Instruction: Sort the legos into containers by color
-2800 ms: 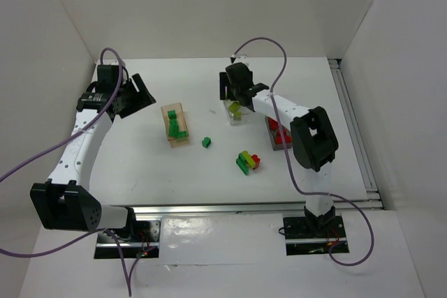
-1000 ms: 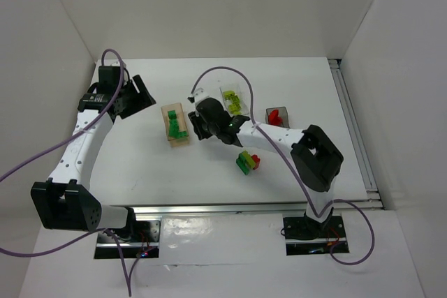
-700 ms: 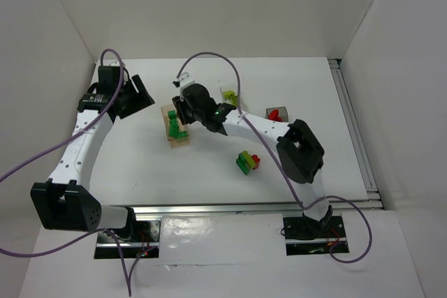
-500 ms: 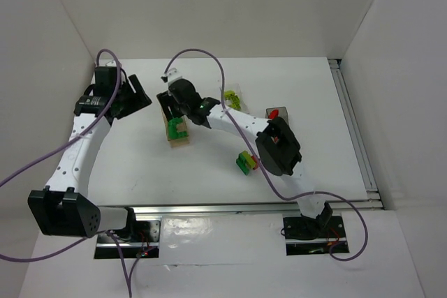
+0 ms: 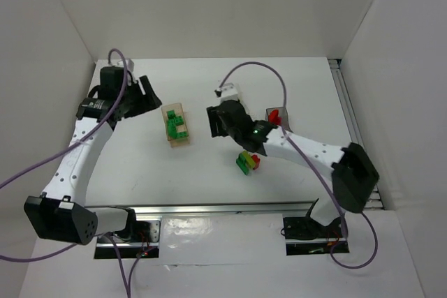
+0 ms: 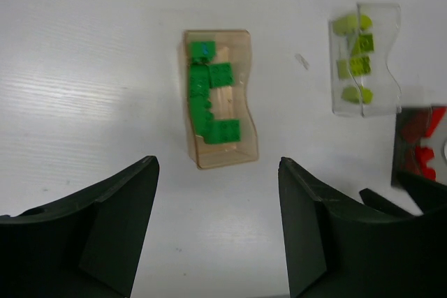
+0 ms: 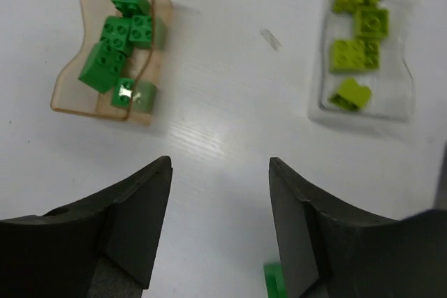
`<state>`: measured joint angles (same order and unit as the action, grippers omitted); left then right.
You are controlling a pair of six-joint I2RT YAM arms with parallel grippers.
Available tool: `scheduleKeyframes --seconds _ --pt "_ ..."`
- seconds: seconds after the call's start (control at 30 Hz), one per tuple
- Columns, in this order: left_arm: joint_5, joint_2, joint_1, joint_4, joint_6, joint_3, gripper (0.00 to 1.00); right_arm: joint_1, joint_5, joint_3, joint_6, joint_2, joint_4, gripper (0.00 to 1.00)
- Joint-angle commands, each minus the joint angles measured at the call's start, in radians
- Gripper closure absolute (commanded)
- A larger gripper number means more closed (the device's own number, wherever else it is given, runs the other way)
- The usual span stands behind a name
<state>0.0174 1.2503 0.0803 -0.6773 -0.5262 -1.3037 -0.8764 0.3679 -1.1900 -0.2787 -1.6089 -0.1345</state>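
Note:
The peach-orange tray (image 5: pixel 174 142) holds several dark green legos (image 5: pixel 176 123); it also shows in the left wrist view (image 6: pixel 230 155) and the right wrist view (image 7: pixel 77 99). The clear tray (image 6: pixel 380 19) holds several lime legos (image 6: pixel 357 66), also seen from the right wrist (image 7: pixel 355 54). The reddish tray (image 5: pixel 276 114) holds red bricks. A stuck cluster of green, lime and red legos (image 5: pixel 247 161) lies on the table. My right gripper (image 5: pixel 211 123) is open and empty between the trays. My left gripper (image 5: pixel 148 97) is open and empty, left of the peach tray.
White walls stand close on the left, back and right. A metal rail (image 5: pixel 356 123) runs along the table's right edge. My right arm's forearm (image 5: pixel 307 148) stretches over the table near the reddish tray and hides the clear tray from above.
My right gripper took the loose green lego from the table, carried it left over the peach tray, and has swung back right, open. The lego now lies in that tray.

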Motion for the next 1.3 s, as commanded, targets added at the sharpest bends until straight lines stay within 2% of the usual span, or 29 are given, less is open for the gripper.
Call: scheduleKeyframes --seconds 0.0,0.1,0.13,0.17,0.27,0.43,0.63,0.7,0.73,0.83,1.1,1.2,1.27 --pt "-0.161 0.055 0.084 0.008 0.107 -0.025 0.23 0.024 0.098 0.133 -0.156 0.147 -0.146 0.31" --pt "-0.345 0.191 0.179 -0.019 0.192 -0.054 0.23 0.033 0.124 0.239 -0.236 0.254 -0.246 0.23" --pt "-0.346 0.217 0.206 -0.031 0.192 -0.063 0.23 0.033 0.124 0.256 -0.255 0.277 -0.31 0.21" --pt "-0.327 0.236 0.257 -0.031 0.192 -0.063 0.23 0.033 0.109 0.289 -0.267 0.302 -0.333 0.19" --pt "-0.295 0.281 0.317 -0.004 0.149 -0.072 0.21 0.033 0.028 0.349 -0.292 0.389 -0.381 0.1" --pt "-0.278 0.33 0.377 0.008 0.126 -0.107 0.21 0.042 -0.038 0.4 -0.283 0.374 -0.384 0.01" --pt "-0.249 0.365 0.414 0.008 0.108 -0.118 0.21 0.051 -0.018 0.375 -0.209 0.23 -0.323 0.0" --pt "-0.249 0.374 0.423 0.008 0.107 -0.118 0.21 0.062 -0.018 0.363 -0.197 0.198 -0.281 0.03" --pt "-0.249 0.374 0.423 0.008 0.107 -0.118 0.21 0.074 -0.033 0.363 -0.186 0.178 -0.263 0.07" --pt "-0.339 0.383 0.423 0.044 0.13 -0.089 0.2 0.103 -0.079 0.372 -0.175 0.156 -0.189 0.16" --pt "-0.349 0.405 0.414 0.074 0.13 -0.046 0.2 0.142 -0.135 0.392 -0.136 0.175 -0.09 0.22" --pt "-0.338 0.414 0.414 0.074 0.13 -0.055 0.2 0.165 -0.191 0.38 -0.126 0.175 -0.062 0.34" --pt "-0.329 0.414 0.414 0.074 0.121 -0.055 0.2 0.185 -0.216 0.348 -0.126 0.165 -0.053 0.46"
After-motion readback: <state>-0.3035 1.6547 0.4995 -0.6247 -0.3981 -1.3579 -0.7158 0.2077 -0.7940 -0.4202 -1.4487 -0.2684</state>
